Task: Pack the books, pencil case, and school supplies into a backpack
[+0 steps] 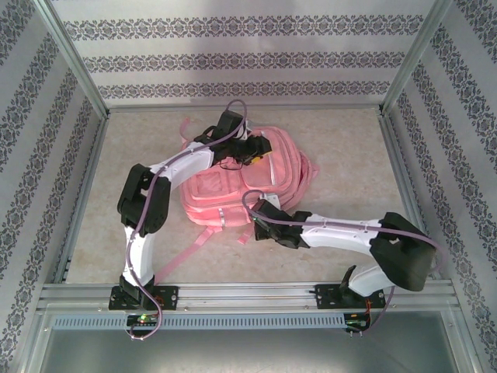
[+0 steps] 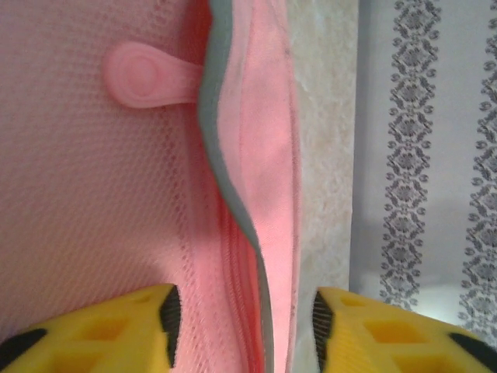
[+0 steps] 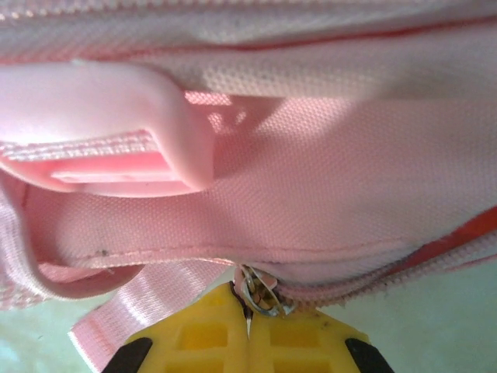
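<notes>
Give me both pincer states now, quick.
Left pincer: open, grey-trimmed edge of the backpack between its fingers.
Right pincer: shut on zipper pull.

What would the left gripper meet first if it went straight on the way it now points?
The left gripper, open, straddles the grey-trimmed edge of the backpack; going straight on, it would likely meet that fabric fold first, though depth is unclear.

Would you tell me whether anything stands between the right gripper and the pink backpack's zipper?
Nothing visible does: the right gripper is closed on the metal zipper pull at the near edge of the large pink fabric backpack.
</notes>
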